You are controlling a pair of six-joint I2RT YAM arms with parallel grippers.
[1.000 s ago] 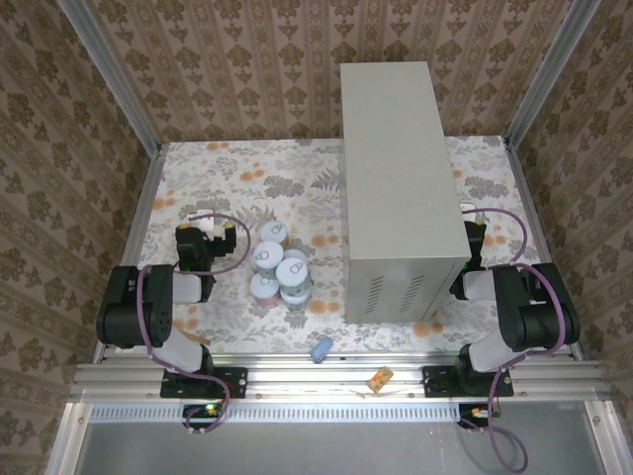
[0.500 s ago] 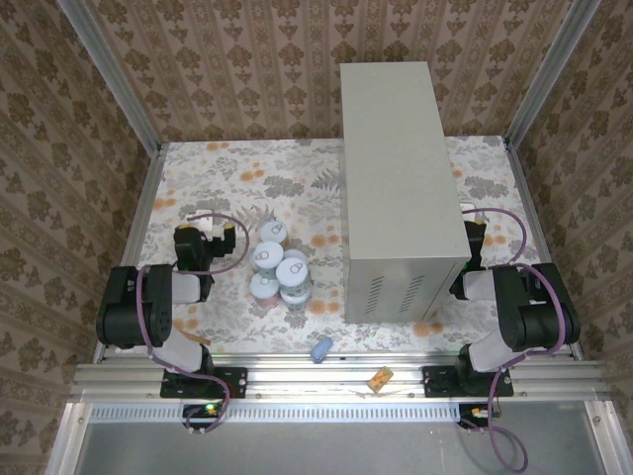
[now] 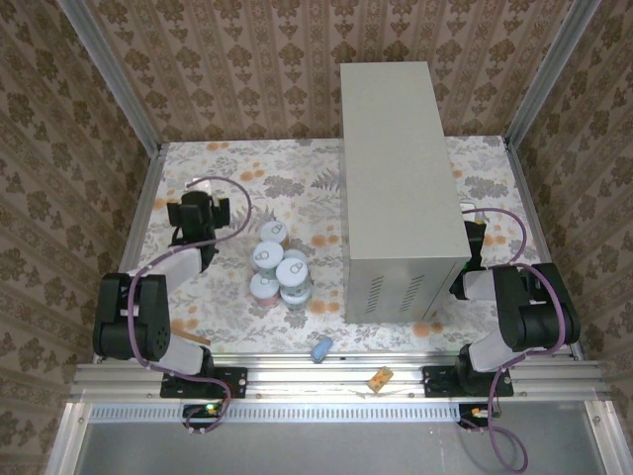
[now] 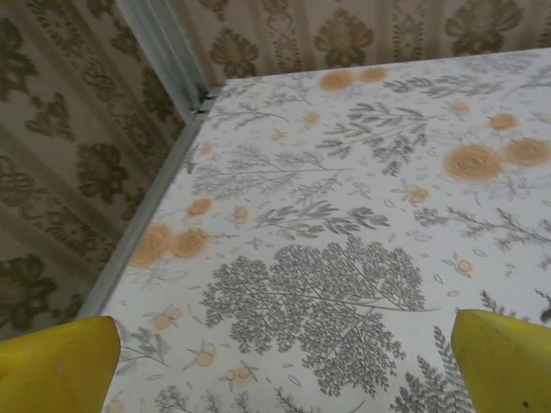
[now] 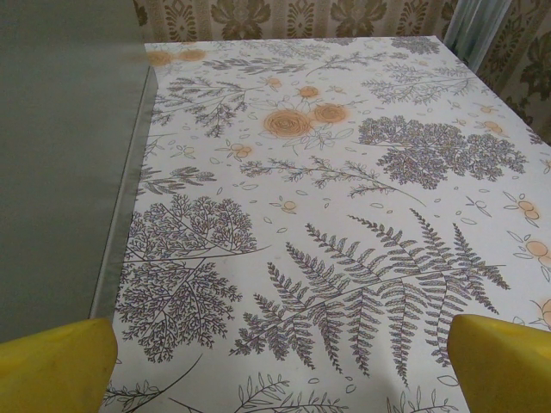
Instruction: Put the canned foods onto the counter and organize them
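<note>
From above, we cannot count the cans (image 3: 279,265): their lids huddle, some partly covered by others, and the labels are too small to read. Beside the tall grey box (image 3: 401,178), the right end effector (image 3: 474,230) is too small to make out its fingers. In each wrist view, the bottom edge cuts off the yellow fingers (image 5: 504,366), the left end effector (image 4: 280,370) included.

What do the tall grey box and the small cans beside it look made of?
Tall light-grey rectangular box: probably painted sheet metal, matte; flat panels, crisp edges, vent slits on its near face. Small cylindrical cans: likely metal, judging by pale silvery lids; pastel labels may be paper or print, too small to tell.
</note>
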